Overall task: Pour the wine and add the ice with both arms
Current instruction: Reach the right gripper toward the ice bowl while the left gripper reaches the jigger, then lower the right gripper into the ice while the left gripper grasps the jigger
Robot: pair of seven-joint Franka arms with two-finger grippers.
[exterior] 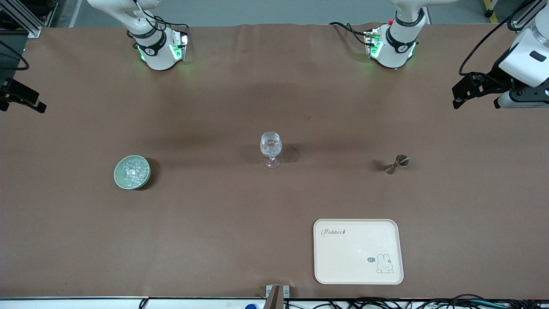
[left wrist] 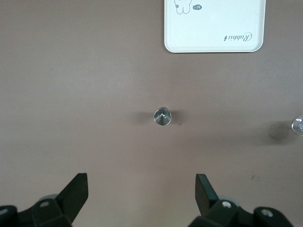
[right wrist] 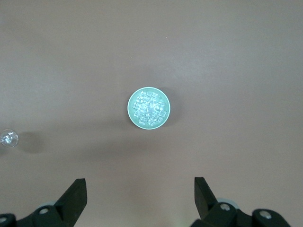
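The right arm's base (exterior: 156,47) stands at the table's (exterior: 214,214) edge farthest from the front camera. The right gripper (right wrist: 140,201) hangs high over the table with its fingers (right wrist: 75,196) spread wide and holding nothing. Straight out past the open fingertips, centred between them, sits one pale green bowl (right wrist: 148,108), well apart from the fingers. The bowl (exterior: 132,172) is heaped with ice (exterior: 131,170), small clear cubes too many and too tightly piled to count.

One stemmed glass (exterior: 271,149) stands upright mid-table, between the bowl and the jigger. It looks to hold glistening clear pieces, though what they are cannot be told. From the right wrist view its whole round bowl shows near the left edge.

The left arm's base (exterior: 394,45) stands at the same table edge, toward the other end. The left gripper (left wrist: 141,201) also hangs high, fingers (left wrist: 78,194) wide apart and empty. One metal jigger (left wrist: 162,116) stands upright on the table out ahead of the fingertips, roughly midway between them and clear of both. One cream tray (left wrist: 214,28) with a rabbit drawing lies farther out from the fingers than the jigger; in the front view the tray (exterior: 358,251) is nearer the camera than the jigger (exterior: 396,164), and nothing lies on it.
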